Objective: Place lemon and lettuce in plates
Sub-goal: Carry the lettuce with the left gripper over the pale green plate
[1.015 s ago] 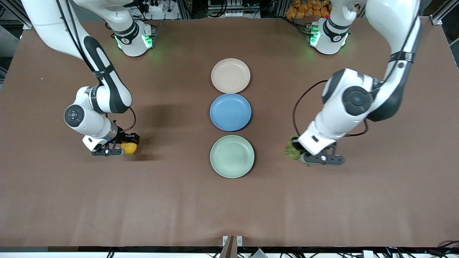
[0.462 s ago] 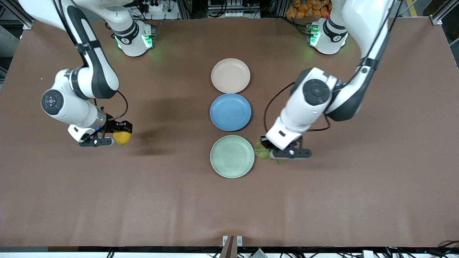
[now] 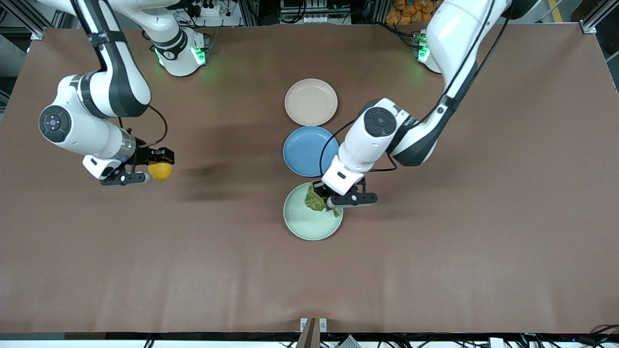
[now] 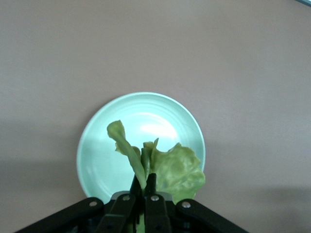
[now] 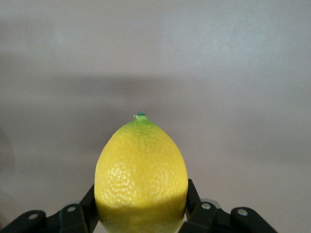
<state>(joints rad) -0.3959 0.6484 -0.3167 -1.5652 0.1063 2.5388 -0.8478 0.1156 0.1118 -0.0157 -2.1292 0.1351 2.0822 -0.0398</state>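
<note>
My left gripper [image 3: 323,203] is shut on the green lettuce [image 3: 315,200] and holds it over the pale mint green plate [image 3: 302,222]. In the left wrist view the lettuce [image 4: 170,167] hangs from my left gripper [image 4: 144,187] above the mint plate [image 4: 107,145]. My right gripper [image 3: 157,170] is shut on the yellow lemon [image 3: 161,171] and holds it above bare table toward the right arm's end. In the right wrist view the lemon [image 5: 141,174] fills my right gripper [image 5: 141,204]. The beige-pink plate [image 3: 311,102] lies empty, farthest from the front camera.
A blue round plate [image 3: 304,152] lies between the beige-pink and mint plates, partly under the left arm's wrist. The brown table [image 3: 483,251] spreads wide around the row of plates.
My left gripper carried the lettuce from the table toward the left arm's end to over the mint plate. My right gripper lifted the lemon off the table.
</note>
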